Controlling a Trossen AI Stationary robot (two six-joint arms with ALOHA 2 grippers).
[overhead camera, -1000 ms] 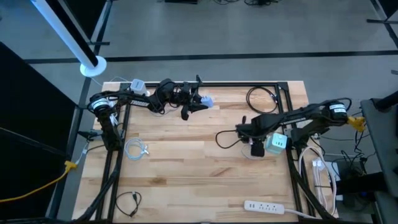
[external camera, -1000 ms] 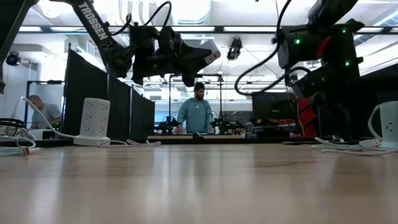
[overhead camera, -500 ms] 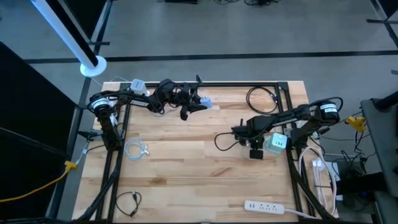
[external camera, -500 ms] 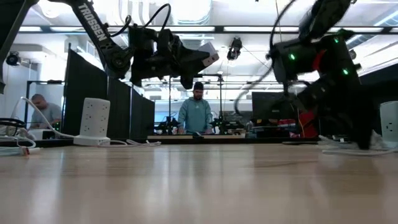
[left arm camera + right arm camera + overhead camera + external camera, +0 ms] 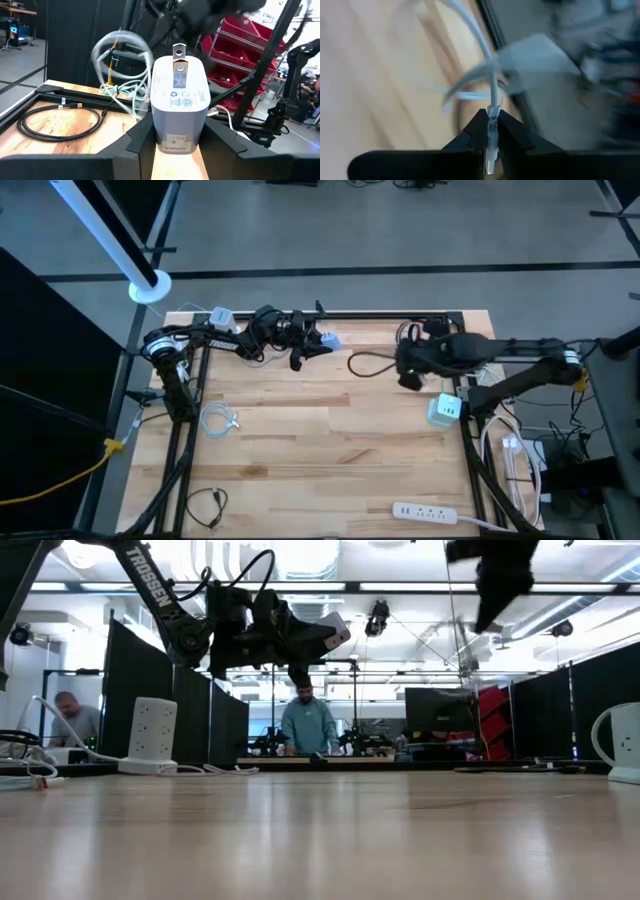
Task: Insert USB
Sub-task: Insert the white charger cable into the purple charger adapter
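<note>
My left gripper (image 5: 318, 345) is above the table's far middle, shut on a white USB wall charger (image 5: 178, 102), which also shows in the low view (image 5: 335, 632). My right gripper (image 5: 408, 375) is high above the far right part of the table, a short way right of the charger. It is shut on the plug end of a cable (image 5: 491, 131). My right arm's own black cable curves in a loop (image 5: 365, 365) between the two grippers. In the low view the right gripper (image 5: 495, 580) shows only at the picture's top. My left gripper pinches the charger's two side walls (image 5: 156, 131) between its fingers, at the end away from the prongs. The fingers lie level and point toward the table's right. The charger is lifted clear, prongs (image 5: 179, 50) on the face turned to my wrist camera. My right gripper pinches the cable's plug end (image 5: 492, 120) between its two fingertips, the fingers lying along the cable. The cable runs on past the fingertips. The plug is lifted clear of the table.
A mint-green power cube (image 5: 445, 410) stands at the right. A white power strip (image 5: 425, 511) lies at the near edge. A white cable coil (image 5: 215, 420), a small black cable (image 5: 205, 505) and a white tower socket (image 5: 152, 730) are at the left. A person stands beyond the table.
My right gripper has risen from beside the mint-green cube. It has gone toward the table's far edge and toward the charger, turning as it went. The cable has come up with it, and the loop of my right arm's own black cable has swung toward the far middle.
</note>
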